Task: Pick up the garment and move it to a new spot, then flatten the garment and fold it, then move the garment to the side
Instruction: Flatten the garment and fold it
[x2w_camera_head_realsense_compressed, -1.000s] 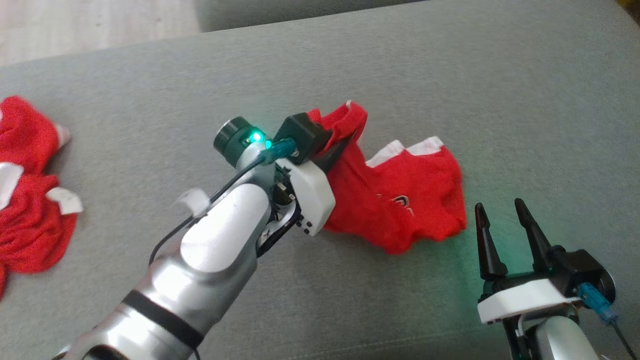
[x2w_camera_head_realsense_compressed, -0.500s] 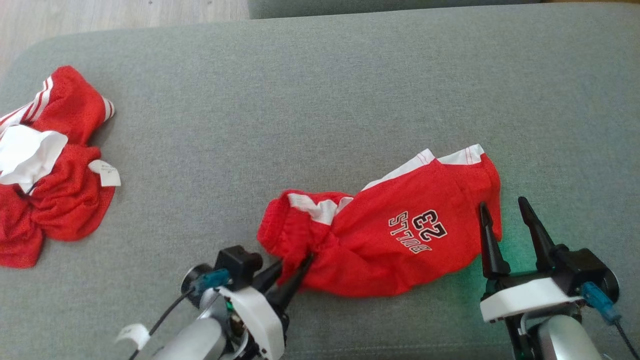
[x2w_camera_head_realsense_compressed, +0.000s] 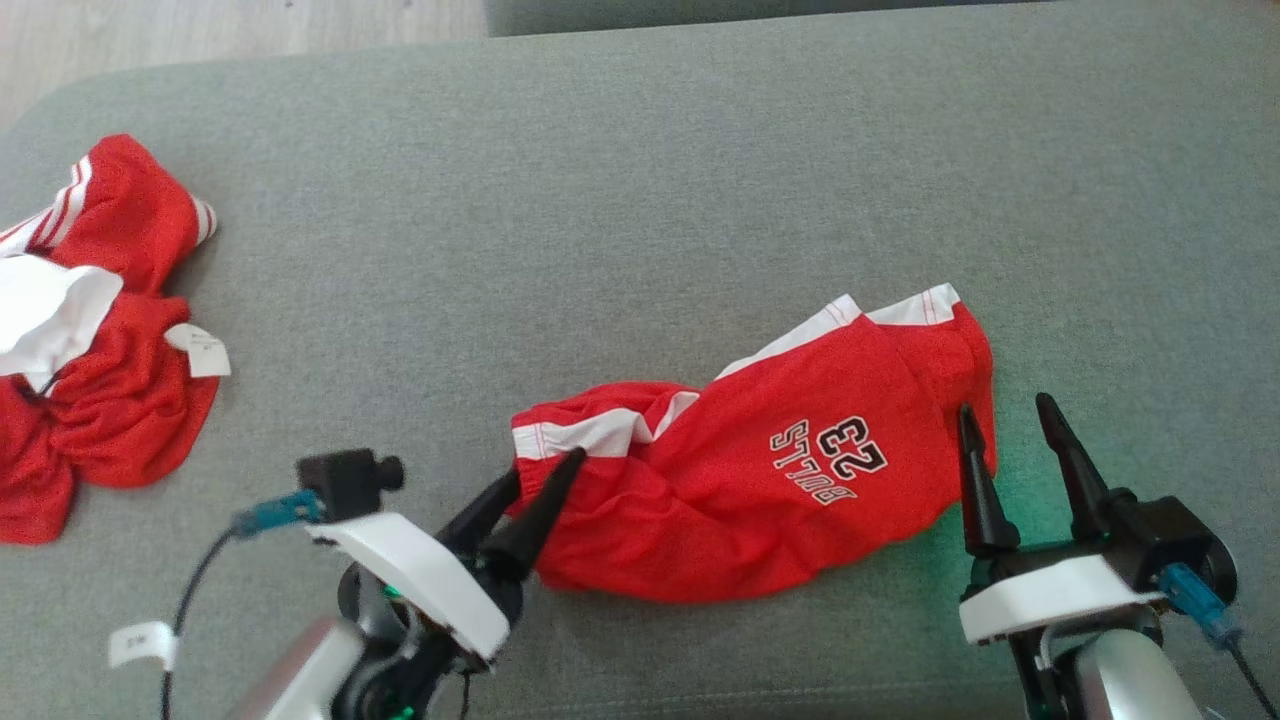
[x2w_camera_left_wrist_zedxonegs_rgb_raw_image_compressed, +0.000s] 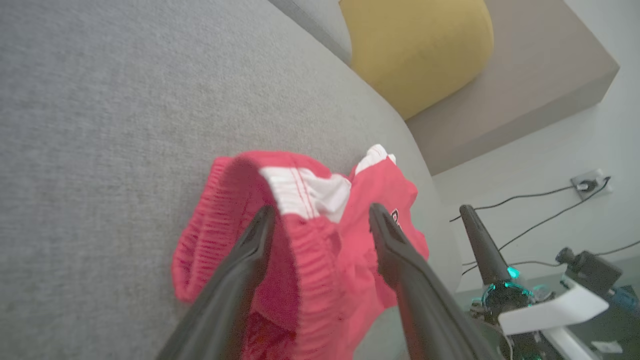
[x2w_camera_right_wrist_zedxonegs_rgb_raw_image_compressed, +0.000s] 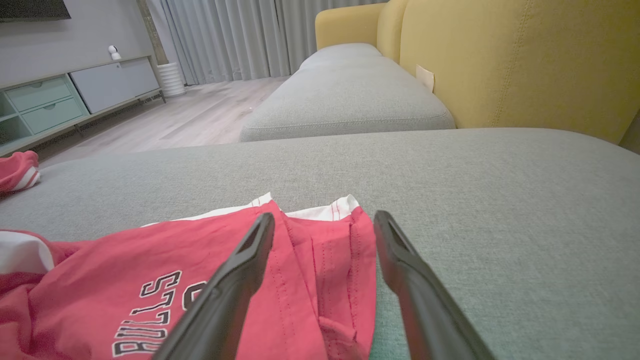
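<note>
- Grey cushion (x2w_camera_head_realsense_compressed: 640, 200) spreads right across the head view, its fabric top flat.
- Red shorts (x2w_camera_head_realsense_compressed: 760, 500) lie rumpled on it at about five o'clock, white stripes and "BULLS 23" print showing.
- Second red garment (x2w_camera_head_realsense_compressed: 100, 420) is bunched at nine o'clock, well apart from the shorts.

Open cushion (x2w_camera_head_realsense_compressed: 640, 200) beyond garment (x2w_camera_head_realsense_compressed: 740, 510); red heap (x2w_camera_head_realsense_compressed: 100, 400) blocks far left edge.
</note>
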